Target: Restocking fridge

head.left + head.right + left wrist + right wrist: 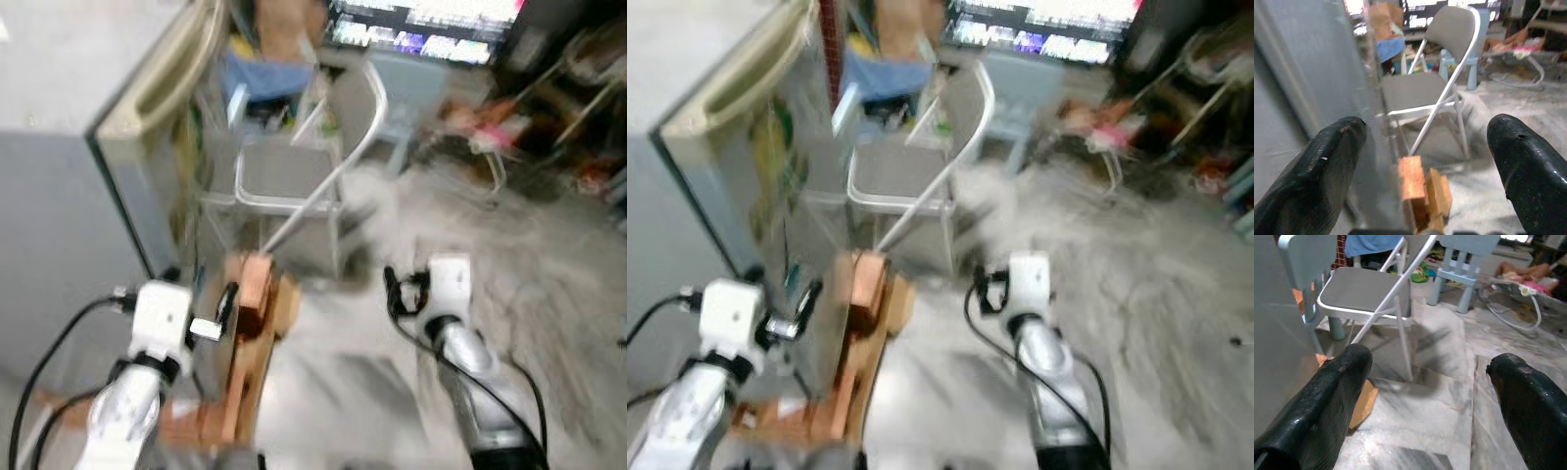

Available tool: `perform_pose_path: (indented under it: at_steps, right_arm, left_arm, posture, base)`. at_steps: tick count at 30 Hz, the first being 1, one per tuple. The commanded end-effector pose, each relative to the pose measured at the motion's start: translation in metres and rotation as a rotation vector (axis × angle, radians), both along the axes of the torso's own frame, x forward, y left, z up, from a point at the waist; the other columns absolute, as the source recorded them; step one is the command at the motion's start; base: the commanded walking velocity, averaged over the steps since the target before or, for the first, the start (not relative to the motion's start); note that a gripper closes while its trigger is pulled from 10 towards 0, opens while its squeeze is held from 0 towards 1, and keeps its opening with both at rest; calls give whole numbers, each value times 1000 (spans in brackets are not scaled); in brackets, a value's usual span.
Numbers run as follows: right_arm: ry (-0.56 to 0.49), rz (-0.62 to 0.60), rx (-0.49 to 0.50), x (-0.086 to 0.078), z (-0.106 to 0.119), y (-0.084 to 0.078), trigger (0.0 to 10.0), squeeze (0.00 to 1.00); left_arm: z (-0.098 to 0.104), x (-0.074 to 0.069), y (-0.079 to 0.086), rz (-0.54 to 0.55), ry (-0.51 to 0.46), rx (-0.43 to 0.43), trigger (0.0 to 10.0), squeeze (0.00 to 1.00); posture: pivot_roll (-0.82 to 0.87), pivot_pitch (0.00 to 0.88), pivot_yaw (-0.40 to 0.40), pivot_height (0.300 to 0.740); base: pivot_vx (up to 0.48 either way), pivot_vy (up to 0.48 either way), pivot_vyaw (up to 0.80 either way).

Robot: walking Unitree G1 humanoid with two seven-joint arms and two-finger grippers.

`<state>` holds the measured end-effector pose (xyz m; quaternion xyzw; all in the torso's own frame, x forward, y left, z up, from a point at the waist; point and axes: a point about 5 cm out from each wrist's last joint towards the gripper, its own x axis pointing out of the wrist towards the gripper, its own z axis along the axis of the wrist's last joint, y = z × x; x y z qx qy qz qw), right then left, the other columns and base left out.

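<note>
Head views are blurred, so detail is soft. Fridge [69,196] stands on the robot's left, grey side w/ a pale handle strip along its upper edge, door edge facing fwd. Left gripper [1425,161] is up beside that edge, fingers [1317,166] spread wide, nothing between them; the left wrist view looks past the fridge wall onto a stack of orange-brown wooden blocks [1420,191] on the floor just beside the fridge base. Right gripper [1435,396] is out over the marble floor [1440,382], fingers wide apart, holding nothing. Straight ahead, near the fridge: a grey folding chair [294,171] w/ a white tube frame, seat bare. Behind it a pale blue small chair [1466,264] and a blue cloth [1388,48] draped over sth. Far right, a bouncer seat w/ pink fabric [1520,281] on the floor. Screen [421,24] glowing at the back. Can't make out any stock items in either gripper.
</note>
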<state>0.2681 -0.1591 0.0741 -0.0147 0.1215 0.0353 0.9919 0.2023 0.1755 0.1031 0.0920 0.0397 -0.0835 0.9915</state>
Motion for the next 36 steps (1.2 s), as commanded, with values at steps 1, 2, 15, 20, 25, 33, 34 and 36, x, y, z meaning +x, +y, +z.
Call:
perform_pose_path:
  at_steps: [1, 2, 15, 20, 25, 33, 34, 36]
  right_arm:
    - [5, -29, -2, 0, 1, -9, 10000, 0]
    - [6, -31, 2, 0, 1, -9, 10000, 0]
    - [16, -41, 18, -3, 0, -10, 10000, 0]
    - [18, -32, 29, -5, 0, -8, 10000, 0]
    - [20, -24, 46, -2, 1, -5, 10000, 0]
    - [39, 144, 96, -10, 7, 10, 10000, 0]
    - [41, 150, 96, -11, 7, 10, 10000, 0]
    - [50, 161, 99, -13, 7, 11, 10000, 0]
  left_arm:
    - [2, -2, -2, -3, -4, 3, 10000, 0]
    - [1, -3, 0, -2, 1, 2, 10000, 0]
    - [4, -1, 21, 158, -22, 36, 10000, 0]
    - [7, 9, 28, 204, -43, 52, 10000, 0]
    - [8, 23, 31, 232, -55, 46, 10000, 0]
    - [11, 42, 51, 256, -62, 67, 10000, 0]
    - [12, 44, 53, 257, -64, 64, 10000, 0]
    - [13, 47, 54, 251, -66, 58, 10000, 0]
  posture:
    - [187, 13, -83, 740]
    - [187, 14, -83, 740]
    - [189, 22, -84, 740]
    - [182, 20, -83, 740]
    - [173, 21, -84, 740]
    - [139, 25, -80, 740]
    - [138, 26, -80, 740]
    - [135, 28, -80, 740]
  base:
    - [0, 0, 0]
    - [0, 0, 0]
    - [0, 0, 0]
    - [0, 0, 0]
    - [0, 0, 0]
    - [0, 0, 0]
    - [0, 0, 0]
    - [0, 0, 0]
